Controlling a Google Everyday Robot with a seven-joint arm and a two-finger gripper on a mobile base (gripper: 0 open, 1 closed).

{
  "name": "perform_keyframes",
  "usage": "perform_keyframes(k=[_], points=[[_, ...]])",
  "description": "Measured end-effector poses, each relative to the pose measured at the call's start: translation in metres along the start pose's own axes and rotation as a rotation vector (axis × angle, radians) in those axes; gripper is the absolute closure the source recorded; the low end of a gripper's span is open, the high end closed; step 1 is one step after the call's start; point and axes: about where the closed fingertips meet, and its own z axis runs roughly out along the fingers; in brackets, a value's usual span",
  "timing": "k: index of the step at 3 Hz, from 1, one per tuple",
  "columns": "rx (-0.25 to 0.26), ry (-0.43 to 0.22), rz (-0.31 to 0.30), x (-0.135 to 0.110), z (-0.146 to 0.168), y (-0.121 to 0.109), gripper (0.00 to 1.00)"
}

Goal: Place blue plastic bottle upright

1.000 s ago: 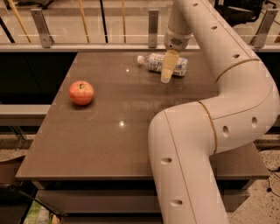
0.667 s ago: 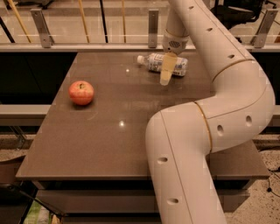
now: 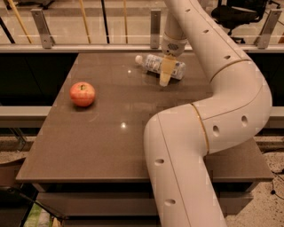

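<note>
Nearest: the arm's thick white lower link rises from the bottom edge, right of centre, and hides part of the table's near right side. It bends at an elbow ringed by a thin gold seam. A 2nd link then sweeps up and back toward the far edge.

Table: brown glossy top with 1 small light glint near the middle. A lower shelf shows under the front edge. Speckled floor lies to the right.

Middle distance, left half: 1 apple, red with a paler patch, sits on the tabletop well apart from everything else.

Far part of the table, slightly right of centre: the blue plastic bottle lies on its side (not upright), resting on the tabletop. Its white cap points left and its labelled body runs to the right.

The gripper comes down from the wrist onto the bottle's right half. A pale yellowish part of it crosses in front of the bottle and reaches nearly to the tabletop. Whether the gripper is clamped on the bottle or loose around it, I cannot tell.

Beyond the table: a rail with grey metal posts and thin wooden uprights behind it. Farthest, top right: 1 black office chair.
</note>
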Motion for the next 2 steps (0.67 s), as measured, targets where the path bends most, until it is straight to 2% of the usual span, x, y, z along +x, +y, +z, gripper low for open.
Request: perform_keyframes(k=[2], points=[[0.034,-0.020,0.000,-0.0064,0.0082,-0.0116,0.63]])
